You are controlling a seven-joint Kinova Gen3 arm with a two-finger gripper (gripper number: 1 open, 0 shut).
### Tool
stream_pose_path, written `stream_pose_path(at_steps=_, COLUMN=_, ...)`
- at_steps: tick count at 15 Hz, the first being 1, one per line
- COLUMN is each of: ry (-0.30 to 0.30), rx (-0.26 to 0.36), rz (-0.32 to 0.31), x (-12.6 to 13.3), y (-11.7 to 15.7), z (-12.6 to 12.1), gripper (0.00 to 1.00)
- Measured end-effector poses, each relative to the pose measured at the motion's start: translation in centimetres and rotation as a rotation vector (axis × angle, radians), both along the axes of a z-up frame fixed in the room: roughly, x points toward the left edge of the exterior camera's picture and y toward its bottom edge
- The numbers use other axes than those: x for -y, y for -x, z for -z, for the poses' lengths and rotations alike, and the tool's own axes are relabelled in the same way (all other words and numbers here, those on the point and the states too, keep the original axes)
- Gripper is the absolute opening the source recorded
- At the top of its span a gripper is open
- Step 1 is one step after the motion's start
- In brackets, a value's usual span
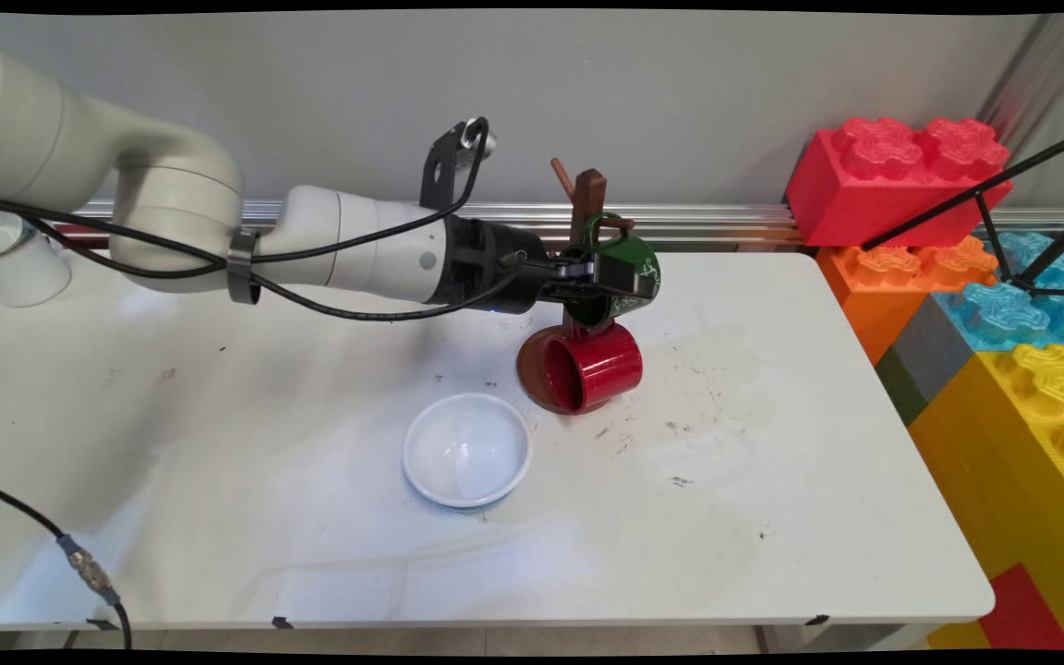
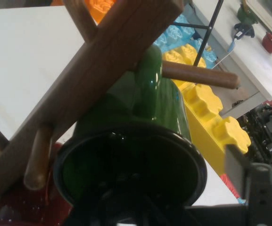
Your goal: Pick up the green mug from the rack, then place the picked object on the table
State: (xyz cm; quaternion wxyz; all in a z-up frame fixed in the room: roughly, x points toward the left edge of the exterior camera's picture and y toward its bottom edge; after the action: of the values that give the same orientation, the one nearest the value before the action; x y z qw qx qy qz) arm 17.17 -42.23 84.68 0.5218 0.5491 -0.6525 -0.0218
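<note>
A dark green mug [image 1: 641, 259] hangs on a brown wooden mug tree [image 1: 589, 196], its handle looped over a peg. My gripper [image 1: 620, 282] reaches in from the left at the mug's mouth. In the hand view the green mug [image 2: 154, 113] fills the middle, its open rim facing me, with the peg [image 2: 201, 76] passing through its handle. One finger [image 2: 246, 181] stands outside the rim on the right with a gap to the mug wall; the other is lost in the dark inside. A red mug [image 1: 592, 368] hangs lower on the tree, just above its round base [image 1: 532, 377].
A white bowl [image 1: 467, 450] sits on the white table [image 1: 772, 517] in front of the tree. Large toy blocks, red [image 1: 892, 175], orange and yellow [image 1: 1031, 434], are stacked past the table's right edge. Black tripod rods [image 1: 1003, 194] cross them.
</note>
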Motion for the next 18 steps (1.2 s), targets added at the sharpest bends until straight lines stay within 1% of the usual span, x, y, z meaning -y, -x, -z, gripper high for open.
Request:
stream_pose_path(at_steps=9, ry=-0.018, rx=-0.007, rz=-0.019, x=0.1, y=-0.9, z=0.0, gripper=0.0)
stream_pose_path(at_steps=18, ry=-0.038, rx=-0.049, rz=-0.008, x=-0.4, y=-1.3, z=-0.8, gripper=0.0)
